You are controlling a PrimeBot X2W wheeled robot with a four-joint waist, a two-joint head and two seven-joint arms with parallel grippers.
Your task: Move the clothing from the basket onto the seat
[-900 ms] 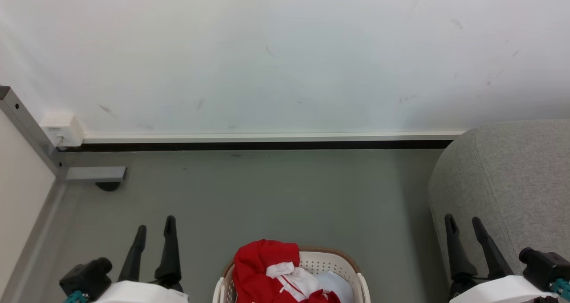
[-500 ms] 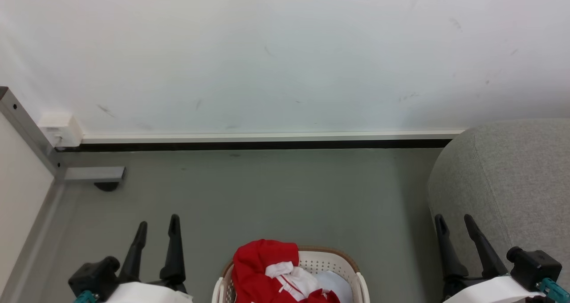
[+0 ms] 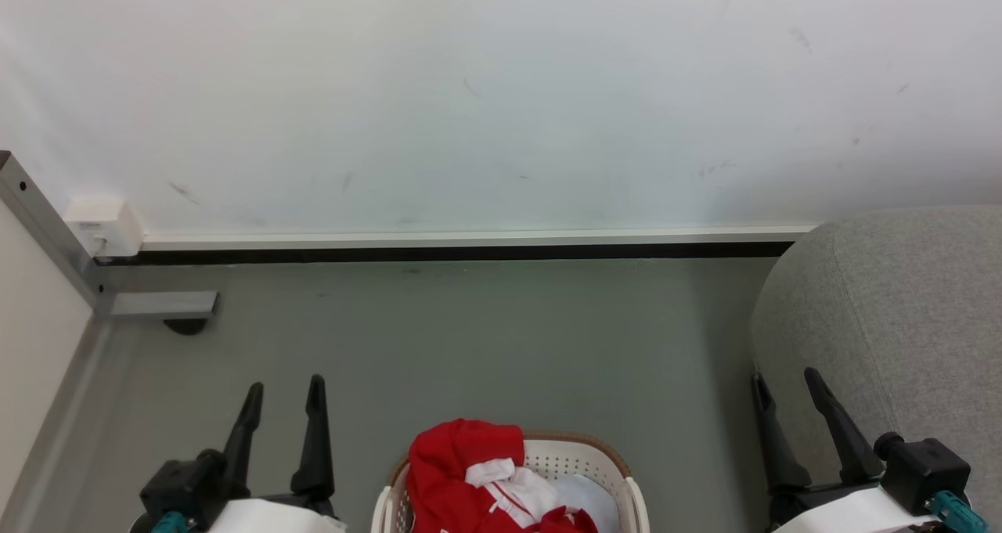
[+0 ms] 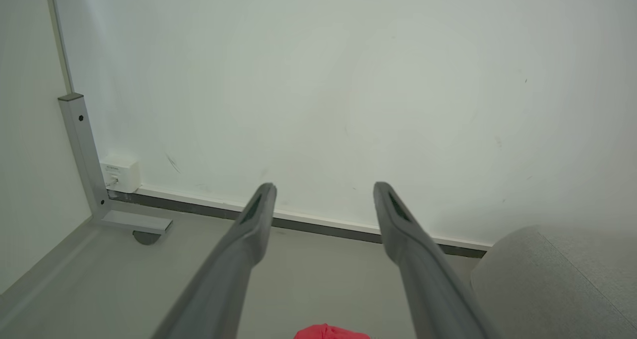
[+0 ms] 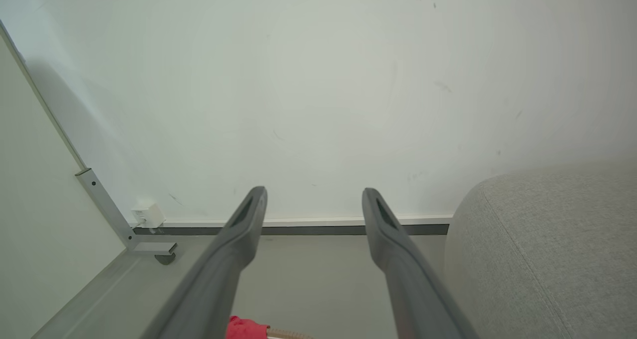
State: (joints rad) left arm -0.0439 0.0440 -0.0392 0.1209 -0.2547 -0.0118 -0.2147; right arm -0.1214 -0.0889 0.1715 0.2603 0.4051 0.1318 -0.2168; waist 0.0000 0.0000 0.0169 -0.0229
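Black fingers of the left gripper [image 3: 285,392], at lower left, stand spread with nothing between them. The right gripper [image 3: 784,384], at lower right, is likewise spread and empty, against the left edge of the grey seat [image 3: 900,306]. At bottom centre, between the grippers, red-and-white clothing [image 3: 458,470] lies heaped in the basket [image 3: 564,461] on the grey floor [image 3: 470,337].
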